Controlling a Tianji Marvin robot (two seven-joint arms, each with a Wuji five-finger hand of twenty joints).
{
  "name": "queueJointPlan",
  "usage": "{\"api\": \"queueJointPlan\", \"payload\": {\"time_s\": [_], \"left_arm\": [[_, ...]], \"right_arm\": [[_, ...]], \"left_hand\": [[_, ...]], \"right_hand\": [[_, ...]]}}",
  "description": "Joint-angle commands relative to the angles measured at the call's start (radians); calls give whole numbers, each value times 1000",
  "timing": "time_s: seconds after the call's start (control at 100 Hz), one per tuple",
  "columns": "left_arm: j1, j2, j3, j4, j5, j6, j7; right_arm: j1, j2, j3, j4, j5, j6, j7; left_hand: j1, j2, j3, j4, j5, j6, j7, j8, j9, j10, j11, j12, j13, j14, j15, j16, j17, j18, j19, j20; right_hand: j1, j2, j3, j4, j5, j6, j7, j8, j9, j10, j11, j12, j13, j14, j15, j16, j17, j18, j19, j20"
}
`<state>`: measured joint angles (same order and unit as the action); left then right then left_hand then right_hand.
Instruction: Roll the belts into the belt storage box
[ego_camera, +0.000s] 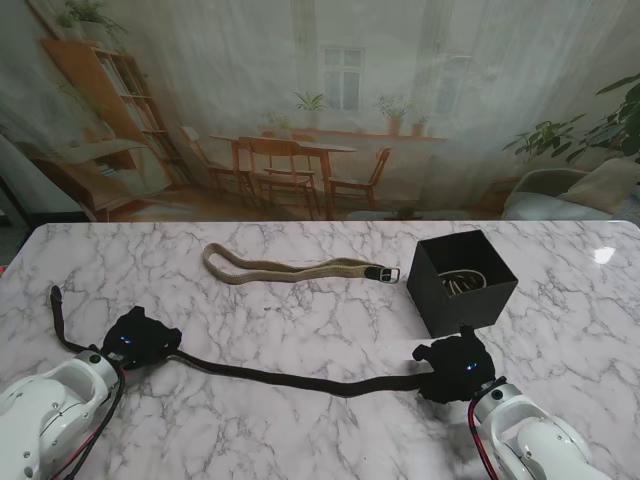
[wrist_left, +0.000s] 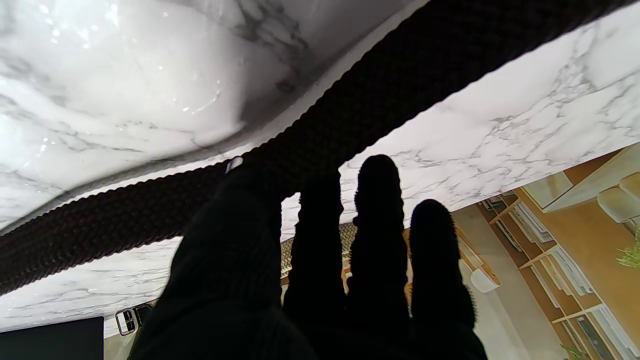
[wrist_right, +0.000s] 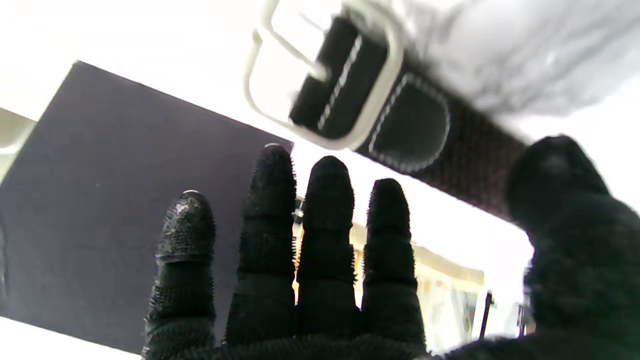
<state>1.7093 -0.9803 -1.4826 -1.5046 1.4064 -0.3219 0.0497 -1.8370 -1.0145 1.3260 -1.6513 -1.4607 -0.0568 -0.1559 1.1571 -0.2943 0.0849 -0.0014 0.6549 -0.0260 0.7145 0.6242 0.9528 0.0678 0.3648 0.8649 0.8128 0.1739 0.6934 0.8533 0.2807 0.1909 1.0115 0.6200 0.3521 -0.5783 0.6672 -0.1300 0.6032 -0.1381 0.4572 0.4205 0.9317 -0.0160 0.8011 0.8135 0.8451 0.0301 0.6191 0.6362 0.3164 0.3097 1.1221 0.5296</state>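
**Bench and backdrop**

A white marble bench (ego_camera: 300, 420) with grey veins fills the stand view, a bright glare spot near its far right corner. Behind its far edge hangs a printed backdrop (ego_camera: 330, 100) of a sunlit room: a wooden dining table (ego_camera: 290, 150) with chairs, a bookshelf (ego_camera: 105, 90) at the left, a window (ego_camera: 343, 75) with potted plants on its sill, and leafy plants (ego_camera: 590, 130) at the right.

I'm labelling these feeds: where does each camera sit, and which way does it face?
Stand view: above the shoulders, looking down at the marble table; both arms show.
Left wrist: along the left robot hand toward the black woven belt.
Right wrist: along the right robot hand toward that belt's buckle and the black storage box.
All share the black belt.
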Motion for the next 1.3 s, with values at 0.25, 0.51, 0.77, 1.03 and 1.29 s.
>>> {"api": "queueJointPlan", "payload": {"time_s": [0.25, 0.51, 0.77, 1.03, 1.29], "left_arm": [[0, 0, -1, 3, 1, -1, -10], [1, -1, -2, 3, 0, 2, -2], [-3, -4, 4, 0, -19, -14, 14], [-45, -1, 69, 21, -39, -15, -46], [-76, -4, 122, 27, -90, -31, -75]], "right_arm": [[25, 14, -55, 42, -26, 49, -45], [46, 8, -74, 70, 27, 46, -107], [58, -5, -101, 104, 52, 146, -211], [93, -7, -175, 132, 67, 232, -163], [94, -14, -186, 107, 107, 231, -117]], "left_hand": [[70, 32, 29, 18, 37, 9, 42, -1, 19, 0, 22, 13, -7, 14, 25, -3, -8, 19, 41, 14], [70, 31, 28, 18, 37, 8, 43, -1, 18, 4, 24, 13, -5, 14, 27, -2, -7, 18, 42, 14], [70, 31, 28, 18, 37, 8, 44, -1, 18, 4, 26, 13, -7, 15, 29, -1, -7, 18, 44, 15], [69, 32, 28, 18, 35, 10, 44, -2, 17, 3, 27, 11, -7, 13, 30, -2, -6, 17, 46, 15], [69, 33, 28, 19, 37, 9, 42, -4, 17, 3, 31, 11, -5, 13, 32, -1, -5, 17, 49, 16]], "right_hand": [[191, -152, 150, -73, 221, -268, 526, 103, -83, 25, -90, -36, -38, 17, 77, 19, -23, 50, -29, 43], [281, -127, 307, -103, 153, -240, 551, 136, 366, -33, -3, -156, 280, -30, 68, -1, 144, 6, 50, 34], [293, -97, 307, -92, 117, -220, 595, 181, 396, -12, 25, -185, 336, -8, 81, 2, 183, -6, 90, 29], [231, -21, 215, -92, 95, -118, 511, 16, 385, -17, 10, -217, 318, 1, 57, -12, 178, -13, 106, 5], [329, 23, 257, -80, 113, -50, 483, -81, 428, -11, 31, -212, 357, 11, 85, -5, 200, -12, 126, 1]]}}
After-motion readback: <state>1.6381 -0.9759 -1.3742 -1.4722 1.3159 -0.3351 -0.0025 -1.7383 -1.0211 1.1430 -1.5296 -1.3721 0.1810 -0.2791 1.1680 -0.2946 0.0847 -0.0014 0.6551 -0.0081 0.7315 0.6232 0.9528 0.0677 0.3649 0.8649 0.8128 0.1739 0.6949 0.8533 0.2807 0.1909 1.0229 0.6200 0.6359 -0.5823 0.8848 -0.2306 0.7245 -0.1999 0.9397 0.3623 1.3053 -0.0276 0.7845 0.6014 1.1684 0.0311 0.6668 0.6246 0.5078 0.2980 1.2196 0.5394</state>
